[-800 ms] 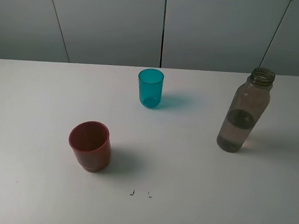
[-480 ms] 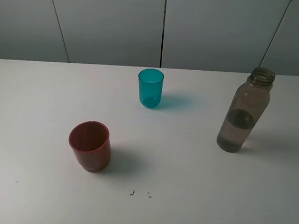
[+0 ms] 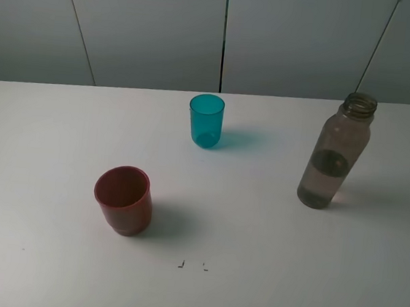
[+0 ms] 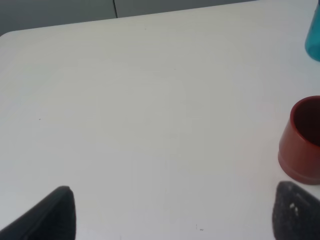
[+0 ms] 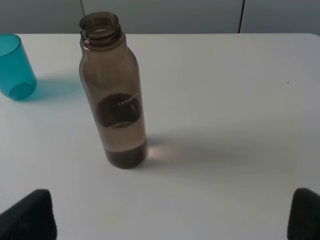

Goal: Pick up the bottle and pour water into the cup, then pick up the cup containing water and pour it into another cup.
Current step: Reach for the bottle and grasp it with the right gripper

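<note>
The broad white tabletop (image 3: 53, 130) carries three things, each upright and well apart from the others; the tall, smoky grey-brown translucent plastic bottle (image 3: 335, 152), uncapped and with some liquid in its lower part, stands on the right side; the squat, opaque red-brown cup (image 3: 123, 200) stands on the left, nearer the front edge; the slim translucent teal-blue tumbler (image 3: 205, 120) stands farther back, near the middle. In the right wrist view the right hand (image 5: 167, 220) has its two dark fingertips spread wide with nothing between them; the bottle (image 5: 114, 95) stands ahead of that gap, closer to one fingertip, touching neither. The left hand (image 4: 175, 217) is likewise spread and empty; the red-brown cup (image 4: 300, 140) sits just ahead of one fingertip, seemingly clear of it, the teal-blue tumbler (image 4: 314, 35) beyond.
</note>
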Available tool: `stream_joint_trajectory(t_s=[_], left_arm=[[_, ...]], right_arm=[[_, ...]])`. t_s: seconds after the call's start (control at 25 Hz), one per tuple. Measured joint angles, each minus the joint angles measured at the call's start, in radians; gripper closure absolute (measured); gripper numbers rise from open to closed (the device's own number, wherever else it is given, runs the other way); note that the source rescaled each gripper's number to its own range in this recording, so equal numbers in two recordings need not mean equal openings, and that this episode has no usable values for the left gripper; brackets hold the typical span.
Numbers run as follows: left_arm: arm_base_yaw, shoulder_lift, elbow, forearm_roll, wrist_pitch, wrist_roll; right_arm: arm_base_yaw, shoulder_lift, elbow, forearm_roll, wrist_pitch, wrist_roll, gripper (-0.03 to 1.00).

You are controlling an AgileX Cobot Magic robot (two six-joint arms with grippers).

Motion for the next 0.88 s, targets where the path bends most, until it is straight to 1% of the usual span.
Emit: stream_joint_trajectory(t_s=[0.88], left_arm=[[0.000, 0.000, 0.000, 0.000, 0.000, 0.007]], right_arm=[[0.000, 0.000, 0.000, 0.000, 0.000, 0.000, -0.03]])
